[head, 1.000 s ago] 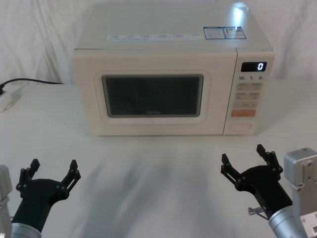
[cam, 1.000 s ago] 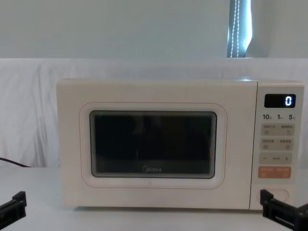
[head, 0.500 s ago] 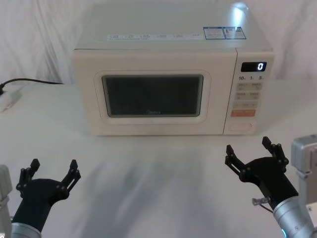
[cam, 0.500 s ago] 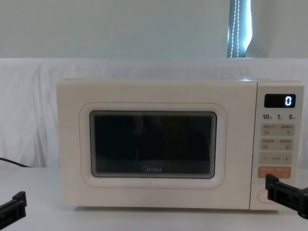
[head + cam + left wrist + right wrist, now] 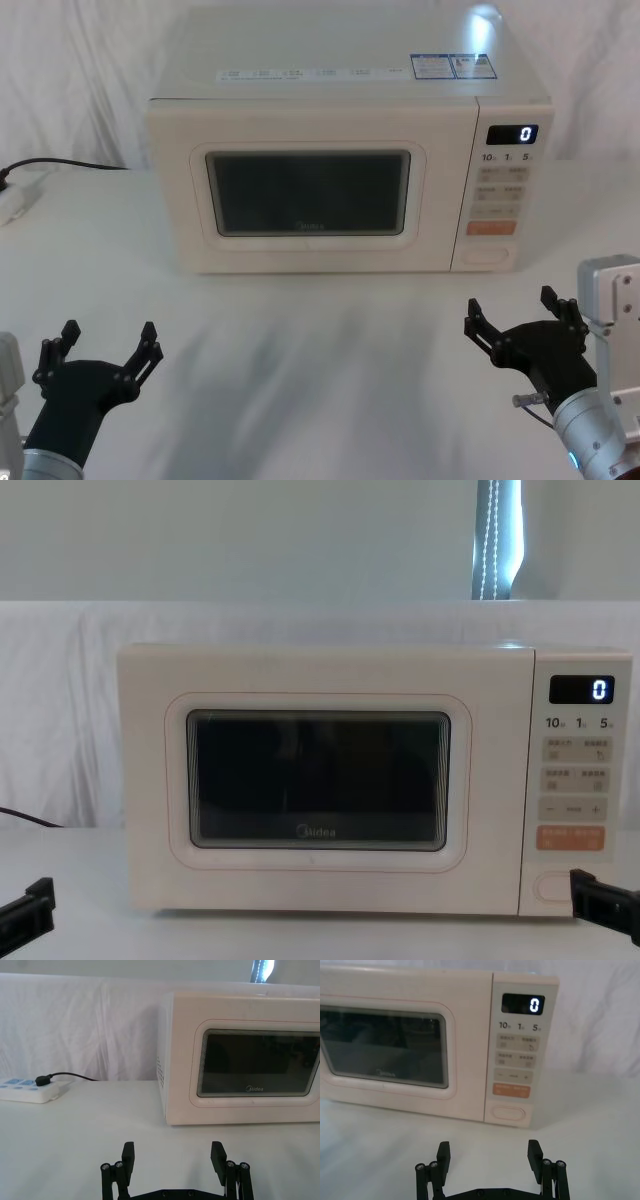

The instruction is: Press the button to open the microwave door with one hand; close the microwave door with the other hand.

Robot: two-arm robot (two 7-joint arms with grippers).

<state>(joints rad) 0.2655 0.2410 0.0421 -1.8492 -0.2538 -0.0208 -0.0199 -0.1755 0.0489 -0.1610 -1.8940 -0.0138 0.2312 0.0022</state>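
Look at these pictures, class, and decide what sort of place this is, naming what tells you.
Probably a staged test bench, not a home kitchen: a lone microwave on a bare white table, a white sheet backdrop, and a power strip lying beside it.

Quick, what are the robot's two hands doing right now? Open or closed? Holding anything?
Left gripper: open, empty, low over the table.
Right gripper: open, empty, in front of the microwave's button.

White cloth [image 5: 300,350] drapes behind the bare white table; grey wall [image 5: 250,540] above; bright window strip [image 5: 497,540] upper right
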